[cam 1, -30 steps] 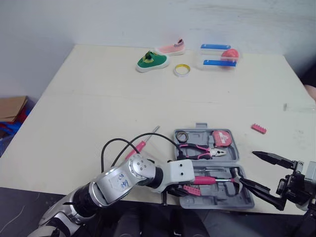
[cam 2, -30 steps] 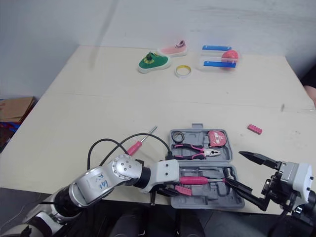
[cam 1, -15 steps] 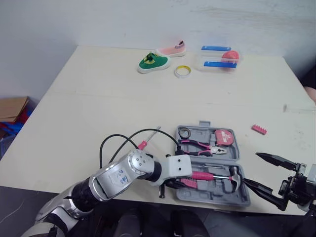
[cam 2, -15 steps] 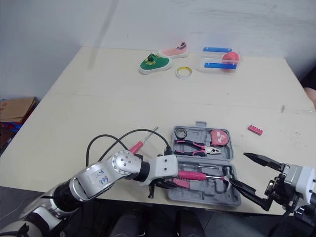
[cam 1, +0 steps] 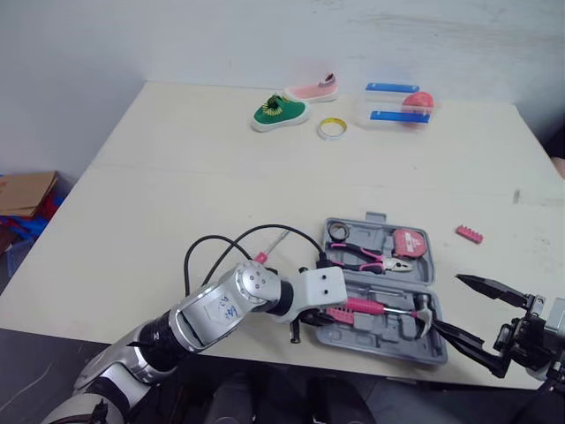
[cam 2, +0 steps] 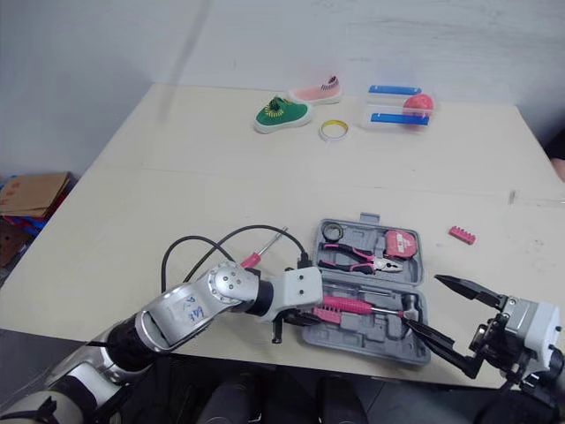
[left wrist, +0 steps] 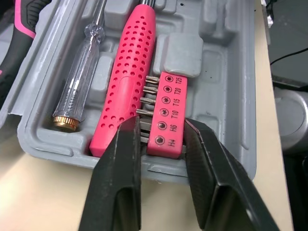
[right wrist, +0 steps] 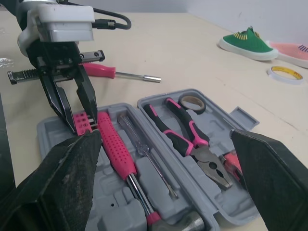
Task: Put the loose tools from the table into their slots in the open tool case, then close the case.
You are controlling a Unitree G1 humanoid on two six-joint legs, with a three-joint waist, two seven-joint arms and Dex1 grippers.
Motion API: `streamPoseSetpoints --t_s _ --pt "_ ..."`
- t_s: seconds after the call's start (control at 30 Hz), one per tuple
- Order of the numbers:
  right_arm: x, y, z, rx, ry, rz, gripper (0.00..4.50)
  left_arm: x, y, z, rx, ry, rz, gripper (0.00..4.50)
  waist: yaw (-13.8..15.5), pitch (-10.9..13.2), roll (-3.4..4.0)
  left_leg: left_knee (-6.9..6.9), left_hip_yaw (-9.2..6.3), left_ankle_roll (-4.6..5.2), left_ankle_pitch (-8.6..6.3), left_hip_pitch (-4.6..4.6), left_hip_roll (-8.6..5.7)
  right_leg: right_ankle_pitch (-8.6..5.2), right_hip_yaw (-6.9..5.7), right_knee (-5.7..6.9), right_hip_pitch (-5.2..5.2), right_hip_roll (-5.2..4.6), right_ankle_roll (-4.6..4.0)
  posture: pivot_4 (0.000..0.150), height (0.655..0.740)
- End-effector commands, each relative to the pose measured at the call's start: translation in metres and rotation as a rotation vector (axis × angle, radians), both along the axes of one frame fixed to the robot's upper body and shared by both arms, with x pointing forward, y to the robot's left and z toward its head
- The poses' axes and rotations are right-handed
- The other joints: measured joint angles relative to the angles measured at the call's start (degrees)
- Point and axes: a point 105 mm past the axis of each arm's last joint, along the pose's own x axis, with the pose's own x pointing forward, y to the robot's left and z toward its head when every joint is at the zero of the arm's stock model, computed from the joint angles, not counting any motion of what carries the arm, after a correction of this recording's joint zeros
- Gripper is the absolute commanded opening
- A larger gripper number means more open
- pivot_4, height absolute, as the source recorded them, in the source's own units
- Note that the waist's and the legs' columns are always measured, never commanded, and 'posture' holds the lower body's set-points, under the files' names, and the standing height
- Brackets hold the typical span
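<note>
The grey tool case (cam 1: pixel 424 346) lies open near the table's front edge. Its far half holds pink-handled pliers (cam 1: pixel 366 259), a tape measure (cam 1: pixel 408 243) and a black roll. The near half holds a pink-handled hammer (cam 1: pixel 371 307) and a clear screwdriver (left wrist: pixel 82 79). My left gripper (left wrist: pixel 162 126) is at the case's near-left corner, shut on a pink bit holder (left wrist: pixel 166 113) that sits in a recess beside the hammer handle. My right gripper (cam 1: pixel 448 302) hangs wide open just right of the case, holding nothing. A pink screwdriver (cam 1: pixel 265 252) and a pink strip (cam 1: pixel 469 234) lie loose on the table.
A green shoe (cam 1: pixel 278 112), a pink shoe (cam 1: pixel 316 88), a tape roll (cam 1: pixel 332 129) and a clear box with blue clasps (cam 1: pixel 395 103) stand at the far edge. My left arm's black cable (cam 1: pixel 221 247) loops over the screwdriver. The table's front edge runs just below the case.
The camera has shifted a little. My left gripper has pushed the case's near-left corner slightly further from the table's front edge. The right gripper stays open beside the case.
</note>
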Motion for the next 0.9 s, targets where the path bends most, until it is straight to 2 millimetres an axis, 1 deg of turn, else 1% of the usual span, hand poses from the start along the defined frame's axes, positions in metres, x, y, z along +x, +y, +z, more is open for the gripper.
streamPoseSetpoints --t_s 0.03,0.07,0.13,0.17,0.23,0.3,0.37,0.43,0.5,0.53,0.63,0.7,0.73,0.8,0.9 --pt "0.0 0.004 0.006 -0.001 -0.024 -0.001 4.5 0.009 0.012 0.008 0.014 -0.046 0.012 2.9 -0.1 0.0 -0.01 0.0 0.0 -0.01 0.0 -0.01 0.0 0.0 0.0 0.0 -0.02 0.0 -0.01 0.15 0.74" --pt "0.0 0.004 0.006 0.0 -0.025 -0.001 4.5 0.005 0.012 0.015 -0.004 -0.038 -0.011 3.34 -0.1 0.0 -0.01 0.0 0.01 -0.02 -0.01 -0.02 0.02 0.0 0.0 0.01 -0.04 0.02 -0.01 0.15 0.74" --pt "0.002 0.005 0.006 0.003 -0.026 -0.001 4.5 -0.005 0.01 0.029 -0.063 0.0 -0.059 3.34 -0.1 0.0 0.02 -0.05 0.02 -0.02 0.0 -0.04 0.02 0.0 -0.01 0.0 -0.08 0.03 -0.01 0.15 0.74" --pt "0.003 0.005 0.006 0.01 -0.029 -0.004 4.5 -0.008 0.012 0.032 -0.076 0.011 -0.074 3.34 -0.1 0.0 0.03 -0.08 0.03 0.0 0.01 -0.07 0.02 0.0 -0.01 0.0 -0.13 0.02 -0.01 0.15 0.74" --pt "0.006 0.006 0.007 0.017 -0.032 -0.003 4.5 -0.019 0.018 0.032 -0.059 0.022 -0.151 3.34 0.0 0.0 0.02 -0.11 0.01 -0.02 0.0 -0.15 0.02 0.03 -0.02 0.01 -0.2 0.02 0.04 0.15 0.74" --pt "0.011 0.006 0.008 0.017 -0.037 0.0 4.5 -0.022 0.024 0.034 -0.071 0.048 -0.181 3.34 -0.1 0.0 0.03 -0.18 0.03 -0.05 -0.07 -0.14 0.02 0.1 -0.03 0.01 -0.22 0.03 0.16 0.15 0.74" --pt "0.014 0.006 0.009 0.013 -0.045 0.0 4.5 -0.018 0.028 0.04 -0.114 0.056 -0.19 3.34 0.0 0.0 0.03 -0.25 0.03 -0.07 -0.08 -0.15 0.02 0.17 -0.06 0.02 -0.27 0.04 0.3 0.15 0.74" --pt "0.016 0.005 0.009 0.012 -0.052 -0.004 4.5 -0.018 0.03 0.048 -0.176 0.021 -0.267 3.34 0.0 0.0 0.03 -0.26 0.02 -0.08 -0.08 -0.24 0.03 0.21 -0.09 0.05 -0.4 0.06 0.38 0.15 0.74" --pt "0.017 0.005 0.009 0.013 -0.06 -0.012 4.5 -0.008 0.035 0.057 -0.281 0.017 -0.285 2.81 0.1 0.0 0.03 -0.26 0.03 -0.1 -0.07 -0.35 0.02 0.22 -0.11 0.09 -0.52 0.1 0.4 0.15 0.74" --pt "0.017 0.005 0.01 0.014 -0.064 -0.015 4.5 -0.002 0.038 0.058 -0.318 0.016 -0.276 2.56 0.2 0.0 0.03 -0.25 0.02 -0.1 -0.06 -0.37 0.01 0.22 -0.13 0.11 -0.55 0.1 0.4 0.15 0.74" --pt "0.019 0.004 0.01 0.017 -0.07 -0.025 4.5 0.009 0.043 0.054 -0.33 -0.012 -0.278 1.16 0.1 0.0 0.03 -0.04 0.01 -0.09 -0.04 -0.66 0.01 0.26 -0.16 0.25 -0.81 0.12 0.47 0.15 0.74" --pt "0.019 0.005 0.009 0.019 -0.073 -0.034 4.5 0.012 0.042 0.046 -0.322 -0.052 -0.343 0.3 0.1 0.0 0.03 0.07 0.01 -0.08 -0.04 -0.8 0.0 0.29 -0.16 0.33 -0.93 0.13 0.53 0.15 0.74" --pt "0.02 0.005 0.009 0.022 -0.076 -0.039 4.5 0.014 0.038 0.04 -0.324 -0.051 -0.346 0.04 0.1 0.0 0.03 0.1 0.02 -0.08 -0.04 -0.8 0.0 0.31 -0.16 0.33 -0.93 0.13 0.57 0.15 0.74" --pt "0.02 0.006 0.01 0.026 -0.079 -0.046 4.5 0.014 0.029 0.031 -0.327 -0.039 -0.358 0.04 0.1 0.0 0.03 0.19 0.04 -0.04 -0.05 -0.82 -0.02 0.35 -0.15 0.33 -0.91 0.13 0.65 0.15 0.74" --pt "0.02 0.005 0.008 0.025 -0.078 -0.06 4.5 0.01 0.015 0.025 -0.328 -0.039 -0.391 0.04 0.0 0.0 0.03 0.39 0.03 0.07 -0.1 -0.92 -0.01 0.41 -0.14 0.34 -0.92 0.13 0.75 0.15 0.74"
